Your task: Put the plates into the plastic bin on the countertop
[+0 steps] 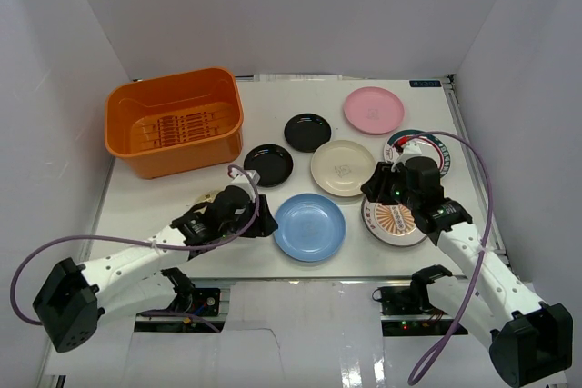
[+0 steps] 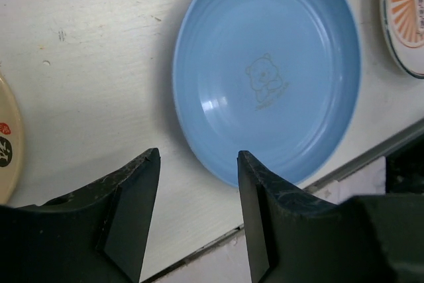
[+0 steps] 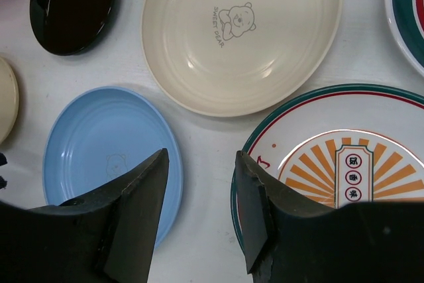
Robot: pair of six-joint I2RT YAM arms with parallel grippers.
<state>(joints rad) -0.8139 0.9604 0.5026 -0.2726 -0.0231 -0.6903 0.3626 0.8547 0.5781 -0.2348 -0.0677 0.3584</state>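
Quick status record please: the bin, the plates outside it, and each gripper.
bin: orange plastic bin, empty
on countertop: light blue plate, cream plate, pink plate, black plate, second black plate, sunburst plate, green-rimmed plate, tan plate (mostly hidden in top view)
left gripper: open, empty, at light blue plate's rim
right gripper: open, empty, between light blue and sunburst plates

The orange plastic bin (image 1: 173, 159) stands far left on the countertop (image 1: 273, 106), plates (image 1: 310, 226) scattered to its right.
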